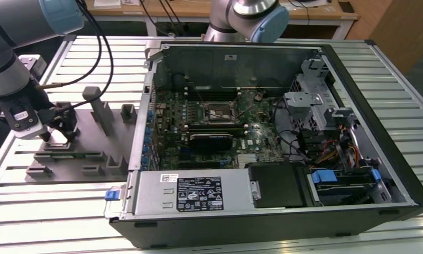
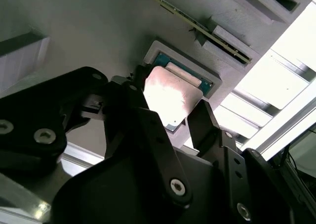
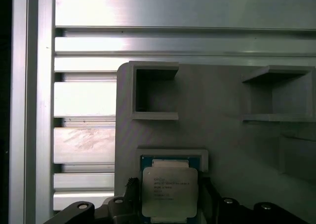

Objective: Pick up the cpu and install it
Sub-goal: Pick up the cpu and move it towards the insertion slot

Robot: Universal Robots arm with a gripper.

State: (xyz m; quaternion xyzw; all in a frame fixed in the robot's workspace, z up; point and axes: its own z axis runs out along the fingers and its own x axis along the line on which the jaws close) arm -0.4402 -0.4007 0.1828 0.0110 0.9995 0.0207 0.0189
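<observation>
Black gripper (image 2: 168, 99) sits around the small silvery square cpu (image 3: 170, 192), lying in 1 pocket of the grey plastic tray (image 3: 222, 100); whether it pinches already, I cannot tell. An uneven grip could tilt the chip and jam it there.

I see the cpu (image 3: 169, 192) with a silvery-grey top plate, dark print, and a teal-green rim. The gripper (image 3: 168, 184) is matte black. The fixture tray (image 3: 222, 125) is plain grey, the slatted table (image 3: 84, 98) bright silver, and the computer case (image 1: 268, 227) black with blue tabs (image 1: 112, 194).
</observation>
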